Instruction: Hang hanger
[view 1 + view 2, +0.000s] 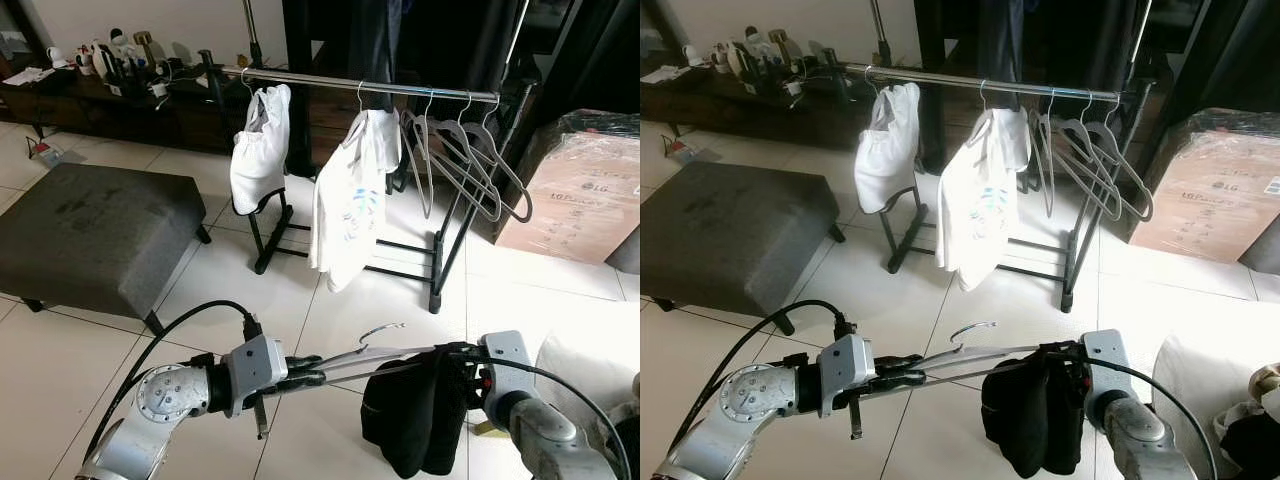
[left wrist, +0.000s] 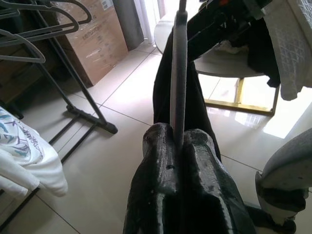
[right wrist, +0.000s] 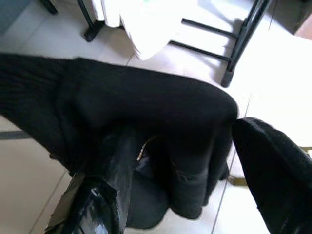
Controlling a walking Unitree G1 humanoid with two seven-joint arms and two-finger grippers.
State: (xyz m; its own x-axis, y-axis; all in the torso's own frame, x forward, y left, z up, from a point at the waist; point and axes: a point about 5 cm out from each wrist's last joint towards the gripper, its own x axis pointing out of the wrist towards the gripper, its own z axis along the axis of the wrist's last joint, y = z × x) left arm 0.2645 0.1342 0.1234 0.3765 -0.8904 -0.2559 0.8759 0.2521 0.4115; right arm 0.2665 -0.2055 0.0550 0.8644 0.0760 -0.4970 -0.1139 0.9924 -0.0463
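A grey hanger [image 1: 385,358] lies level between my two arms, its metal hook [image 1: 382,332] pointing up. My left gripper [image 1: 318,372] is shut on one end of it; in the left wrist view the hanger [image 2: 178,73] runs out from between the closed fingers [image 2: 156,161]. A black garment [image 1: 415,415] hangs bunched over the other end. My right gripper [image 1: 462,365] is buried in that cloth; its wrist view shows the two fingers [image 3: 102,185] spread apart with the black garment [image 3: 146,97] draped across them. The clothes rail [image 1: 400,88] stands ahead.
Two white garments [image 1: 260,150] [image 1: 350,200] and several empty grey hangers [image 1: 465,160] hang on the rail. A dark ottoman [image 1: 90,235] sits to the left, a cardboard box [image 1: 580,190] to the right, a cluttered low cabinet [image 1: 110,80] at the back left.
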